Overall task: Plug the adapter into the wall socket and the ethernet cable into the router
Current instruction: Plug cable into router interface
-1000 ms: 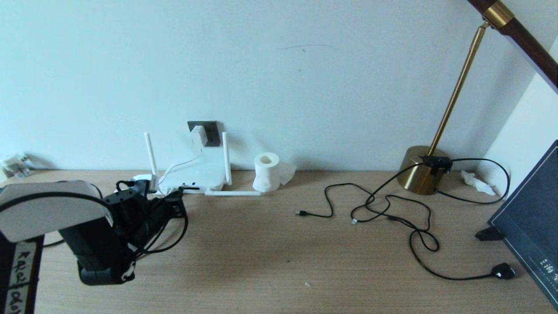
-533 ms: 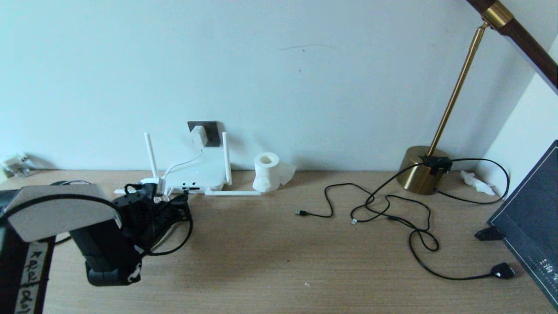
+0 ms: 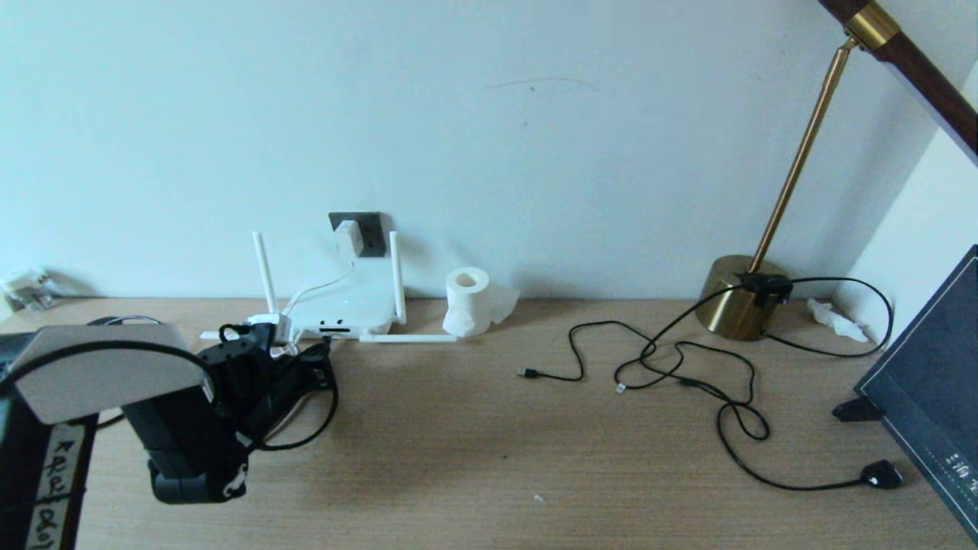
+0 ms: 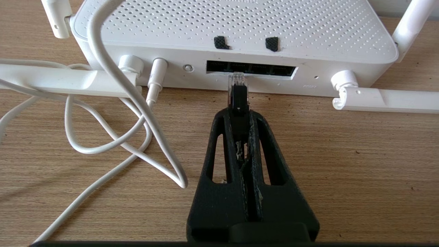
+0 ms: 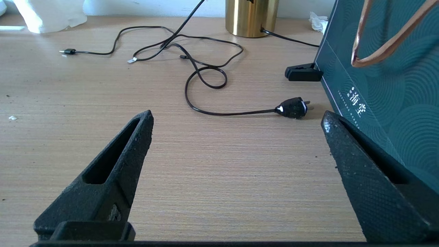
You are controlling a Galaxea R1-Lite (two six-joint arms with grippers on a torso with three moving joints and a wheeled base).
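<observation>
Now my left hand (image 4: 239, 113), clamped on the ethernet cable (image 4: 238, 94), has its plug pointing straight at the router (image 4: 236, 41) ports, just short; right hand (image 5: 236, 137) wide.

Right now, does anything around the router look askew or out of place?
Yes. Two of the router's antennas lie folded flat on the desk while two stand upright behind. The white cord sprawls in loose loops beside it. The left gripper holds the ethernet cable's plug at the port row.

router (image 3: 336, 305) on bench (image 3: 474, 458) at wall, centre-left; adapter (image 3: 348, 235) in wall socket (image 3: 370, 229) behind it; paper roll (image 3: 467, 302) just right.
</observation>
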